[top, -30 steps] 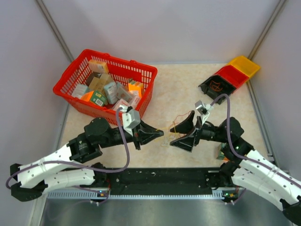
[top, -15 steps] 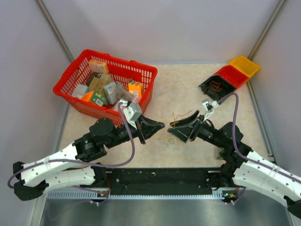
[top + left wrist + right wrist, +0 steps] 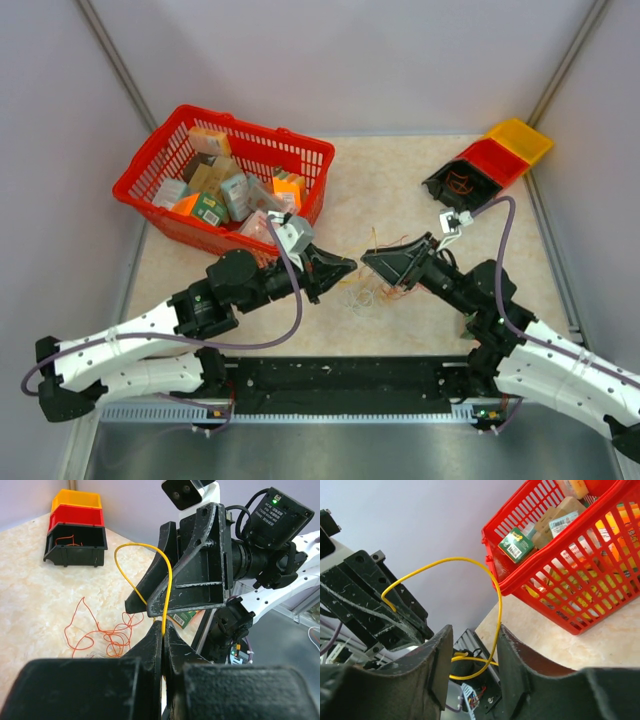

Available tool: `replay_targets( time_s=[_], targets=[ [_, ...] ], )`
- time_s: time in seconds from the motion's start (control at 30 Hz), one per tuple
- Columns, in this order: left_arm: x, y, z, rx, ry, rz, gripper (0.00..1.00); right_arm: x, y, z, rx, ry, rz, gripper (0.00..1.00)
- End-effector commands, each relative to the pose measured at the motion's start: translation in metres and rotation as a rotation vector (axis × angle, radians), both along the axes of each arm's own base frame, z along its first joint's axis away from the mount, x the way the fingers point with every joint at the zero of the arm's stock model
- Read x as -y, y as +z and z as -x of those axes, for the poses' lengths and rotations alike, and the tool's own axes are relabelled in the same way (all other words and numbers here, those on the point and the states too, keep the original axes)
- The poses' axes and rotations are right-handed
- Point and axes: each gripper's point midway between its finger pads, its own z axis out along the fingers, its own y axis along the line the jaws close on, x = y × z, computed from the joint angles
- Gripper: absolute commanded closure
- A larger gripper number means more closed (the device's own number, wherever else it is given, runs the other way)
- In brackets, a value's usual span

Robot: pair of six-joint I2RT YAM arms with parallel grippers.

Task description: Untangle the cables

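The cables (image 3: 374,291) lie as a thin orange tangle on the table just below both gripper tips, and the left wrist view shows the same tangle (image 3: 106,637) on the stone surface. A yellow wire (image 3: 168,575) rises from my left gripper (image 3: 163,625), which is shut on it, then arches over. My left gripper (image 3: 349,266) and right gripper (image 3: 367,260) meet tip to tip. The yellow wire (image 3: 498,597) hangs down through the gap of my right gripper (image 3: 474,631), whose jaws stand partly apart around it, close to the right finger.
A red basket (image 3: 256,125) full of small boxes stands at the back left, close behind the left arm. Stacked black, red and yellow bins (image 3: 487,164) sit at the back right; the black bin (image 3: 75,544) holds an orange wire. A green box (image 3: 183,619) lies by the right arm.
Both grippers have come together over the tangle until their tips nearly touch. The right gripper's jaws have narrowed from wide apart. The left gripper stays shut.
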Motion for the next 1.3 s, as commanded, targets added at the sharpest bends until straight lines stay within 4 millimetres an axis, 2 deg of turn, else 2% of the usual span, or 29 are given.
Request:
replay_targets(
  time_s=[0.0,0.07,0.13,0.17,0.23,0.27,0.33,0.4,0.53,0.73,0.83,0.97,1.0,1.07,1.17,1.2,1.27],
  targets=[
    [0.004,0.013,-0.001,0.01,0.0,0.064,1.0,0.001,0.007,-0.005,0.002,-0.034,-0.02,0.67],
    [0.004,0.012,-0.002,0.009,0.0,0.062,1.0,0.002,0.003,-0.009,-0.011,-0.056,-0.005,0.81],
    [0.005,0.01,-0.005,0.004,0.015,0.057,1.0,0.005,-0.003,-0.016,-0.036,-0.1,0.014,1.0],
    [0.003,0.009,-0.008,-0.001,0.038,0.053,0.94,0.008,-0.01,-0.02,-0.058,-0.126,0.04,1.0],
    [-0.001,0.002,-0.018,-0.021,0.101,0.027,0.54,0.015,-0.017,-0.029,-0.086,-0.191,0.094,1.0],
    [-0.005,-0.003,-0.022,-0.029,0.132,0.011,0.41,0.021,-0.021,-0.034,-0.087,-0.231,0.128,1.0],
    [-0.012,-0.006,-0.027,-0.025,0.168,-0.001,0.25,0.038,-0.026,-0.047,-0.095,-0.327,0.181,1.0],
    [-0.017,-0.005,-0.026,-0.013,0.173,-0.002,0.18,0.059,-0.028,-0.062,-0.108,-0.413,0.234,1.0],
    [-0.024,-0.005,-0.025,0.007,0.178,-0.004,0.13,0.107,-0.025,-0.099,-0.152,-0.58,0.297,1.0],
    [-0.028,-0.024,-0.025,0.007,0.186,-0.037,0.13,0.199,-0.028,-0.178,-0.329,-0.915,0.391,1.0],
    [-0.022,-0.039,-0.021,-0.015,0.155,-0.045,0.13,0.251,-0.016,-0.219,-0.321,-1.11,0.39,1.0],
    [-0.01,-0.05,-0.011,-0.059,0.081,-0.05,0.14,0.302,0.01,-0.269,-0.267,-1.304,0.417,1.0],
    [-0.008,-0.052,-0.008,-0.07,0.058,-0.052,0.14,0.319,0.01,-0.282,-0.272,-1.337,0.41,1.0],
    [-0.005,-0.056,0.0,-0.088,0.016,-0.053,0.14,0.339,0.009,-0.307,-0.291,-1.365,0.388,1.0],
    [-0.005,-0.061,0.008,-0.101,-0.022,-0.045,0.15,0.366,0.002,-0.332,-0.307,-1.414,0.39,1.0],
    [-0.005,-0.062,0.009,-0.101,-0.025,-0.045,0.15,0.372,0.007,-0.343,-0.277,-1.425,0.381,1.0],
    [-0.008,-0.063,0.009,-0.098,-0.022,-0.043,0.15,0.386,-0.003,-0.358,-0.293,-1.445,0.41,1.0]
  ],
)
